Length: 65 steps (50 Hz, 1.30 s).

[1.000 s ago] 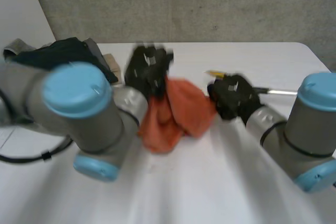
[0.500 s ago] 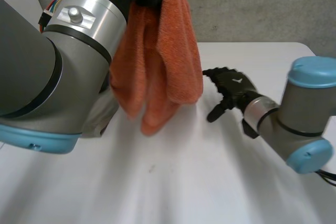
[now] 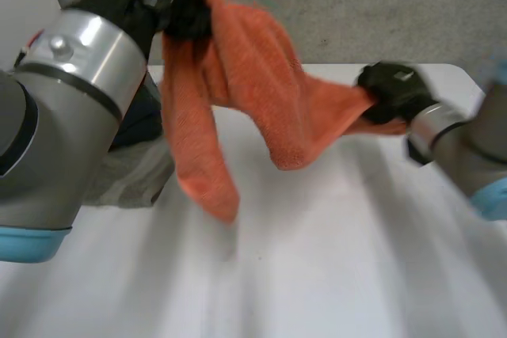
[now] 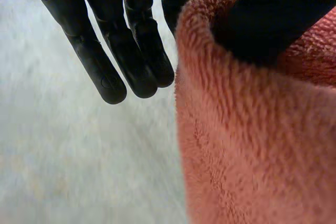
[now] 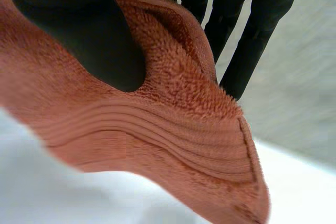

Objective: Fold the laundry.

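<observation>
**A:** The orange towel [image 3: 253, 77] is up off the white worktop [image 3: 333, 267], strung between both hands! The left hand [image 3: 186, 15] has one end hoisted high at the far left, well above the surface.

**B:** And from its wrist you can see how: the thumb [image 4: 278, 19] is dug into a fold of the pile, pinching the cloth. The other fingers [image 4: 131, 56] stick out straight beside the towel.

**A:** Over on the right, the right hand [image 3: 392, 91] has the other end, lower down, above the worktop's far right side.

**B:** A firm pinch there too. Its thumb [image 5: 79, 30] sits on top of the towel and its fingers [image 5: 247, 30] are behind it, with the edge clamped between and a corner poking out past the grip.

**A:** Between the two hands the towel sags in a loop. A long tail dangles below the left hand towards the worktop, and I can't tell whether its tip touches.

**B:** Behind the left arm [image 3: 55, 116], at the worktop's far left, sits a heap of dark and grey clothes [image 3: 142, 124].
</observation>
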Tool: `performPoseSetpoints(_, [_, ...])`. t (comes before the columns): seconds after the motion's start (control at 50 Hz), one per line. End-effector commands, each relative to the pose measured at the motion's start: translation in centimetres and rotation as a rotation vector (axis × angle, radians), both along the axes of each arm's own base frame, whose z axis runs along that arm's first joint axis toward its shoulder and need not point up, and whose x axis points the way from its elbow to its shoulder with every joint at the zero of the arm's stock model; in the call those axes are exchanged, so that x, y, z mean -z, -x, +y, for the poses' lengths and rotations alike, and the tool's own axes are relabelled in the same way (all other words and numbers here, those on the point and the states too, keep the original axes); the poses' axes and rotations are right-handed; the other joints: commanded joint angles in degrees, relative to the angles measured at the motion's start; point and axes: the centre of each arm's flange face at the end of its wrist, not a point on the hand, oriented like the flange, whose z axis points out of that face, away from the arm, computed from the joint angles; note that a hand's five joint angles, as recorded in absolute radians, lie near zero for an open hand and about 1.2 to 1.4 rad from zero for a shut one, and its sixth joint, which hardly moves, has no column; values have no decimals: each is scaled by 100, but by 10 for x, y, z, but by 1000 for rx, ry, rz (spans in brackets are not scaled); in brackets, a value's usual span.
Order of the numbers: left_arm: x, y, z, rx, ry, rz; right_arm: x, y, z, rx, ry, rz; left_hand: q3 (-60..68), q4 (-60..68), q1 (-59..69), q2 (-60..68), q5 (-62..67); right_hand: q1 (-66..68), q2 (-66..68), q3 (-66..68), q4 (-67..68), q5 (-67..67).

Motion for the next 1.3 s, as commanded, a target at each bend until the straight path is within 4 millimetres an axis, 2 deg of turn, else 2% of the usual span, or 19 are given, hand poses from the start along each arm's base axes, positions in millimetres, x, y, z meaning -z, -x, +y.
performPoseSetpoints(0.02, [76, -26, -37, -52, -283, -15, -45, 20, 25, -19, 165, 217, 1177, 1115, 1373, 1147, 1569, 1628, 1274, 1226, 1142, 1447])
performPoseSetpoints(0.04, [101, -25, -43, -37, -365, -35, -48, 20, 28, -25, 169, 218, 1177, 1115, 1373, 1147, 1569, 1628, 1274, 1226, 1142, 1447])
performPoseSetpoints(0.16, [180, -25, -62, -30, -606, -121, -36, 20, 48, -65, 101, 255, 1177, 1115, 1373, 1147, 1569, 1628, 1274, 1226, 1142, 1447])
performPoseSetpoints(0.2, [206, -27, -74, -54, -672, -149, -18, 18, 52, -80, 60, 300, 1177, 1115, 1373, 1147, 1569, 1628, 1274, 1226, 1142, 1447])
performPoseSetpoints(0.28, [227, -23, -100, -75, -704, -155, 22, 0, 62, -163, 8, 418, 1177, 1115, 1373, 1147, 1569, 1628, 1274, 1226, 1142, 1447])
performPoseSetpoints(0.36, [221, -10, -127, -69, -641, -126, 46, -5, 63, -172, -28, 480, 1177, 1115, 1373, 1147, 1569, 1628, 1274, 1226, 1142, 1447])
performPoseSetpoints(0.46, [195, 1, -156, -60, -511, -70, 60, -3, 54, -81, -58, 507, 1130, 1068, 1325, 1099, 1521, 1628, 1274, 1226, 1142, 1447])
performPoseSetpoints(0.48, [193, 3, -160, -59, -492, -63, 61, -4, 52, -59, -43, 505, 563, 501, 759, 533, 955, 1628, 1274, 1226, 1142, 1447])
performPoseSetpoints(0.56, [206, 11, -175, -56, -448, -100, 60, -9, 53, -35, -6, 503, -4154, -4216, -3958, -4184, -3763, 1628, 1274, 1226, 1142, 1447])
performPoseSetpoints(0.64, [214, 17, -168, -58, -413, -195, 62, -12, 56, -37, 0, 504, -5195, -5257, -4999, -5225, -4803, 1628, 1274, 1226, 1142, 1447])
performPoseSetpoints(0.7, [214, 21, -153, -52, -400, -258, 64, -11, 57, -40, -6, 505, -4978, -5040, -4782, -5008, -4586, 1628, 1274, 1226, 1142, 1447])
performPoseSetpoints(0.74, [196, 17, -138, -57, -385, -265, 64, -11, 57, -39, -7, 505, -4543, -4605, -4347, -4573, -4151, 1628, 1274, 1226, 1142, 1447])
performPoseSetpoints(0.84, [177, 2, -105, -60, -391, -271, 63, -10, 57, -35, -7, 508, -3532, -3594, -3336, -3562, -3141, 1628, 1274, 1226, 1142, 1447])
performPoseSetpoints(0.96, [192, -15, -62, -38, -468, -329, 63, -10, 57, -37, -10, 509, -2639, -2701, -2443, -2669, -2247, 1628, 1274, 1226, 1142, 1447])
performPoseSetpoints(1.0, [198, -15, -56, -31, -479, -337, 63, -10, 57, -37, -10, 509, -2722, -2784, -2526, -2753, -2331, 1628, 1274, 1226, 1142, 1447])
performPoseSetpoints(1.1, [215, -7, -61, -22, -456, -328, 63, -10, 57, -38, -12, 510, -3850, -3911, -3654, -3880, -3458, 1628, 1274, 1226, 1142, 1447])
performPoseSetpoints(1.18, [236, 2, -82, -31, -415, -312, 65, -10, 59, -38, -20, 513, -3901, -3962, -3705, -3931, -3509, 1628, 1274, 1226, 1142, 1447])
performPoseSetpoints(1.26, [255, 11, -103, -40, -406, -317, 65, -9, 58, -34, -22, 514, -3632, -3694, -3436, -3662, -3240, 1628, 1274, 1226, 1142, 1447])
performPoseSetpoints(1.3, [266, 14, -110, -41, -422, -347, 65, -7, 57, -28, -24, 514, -2009, -2071, -1813, -2039, -1617, 1628, 1274, 1226, 1142, 1447])
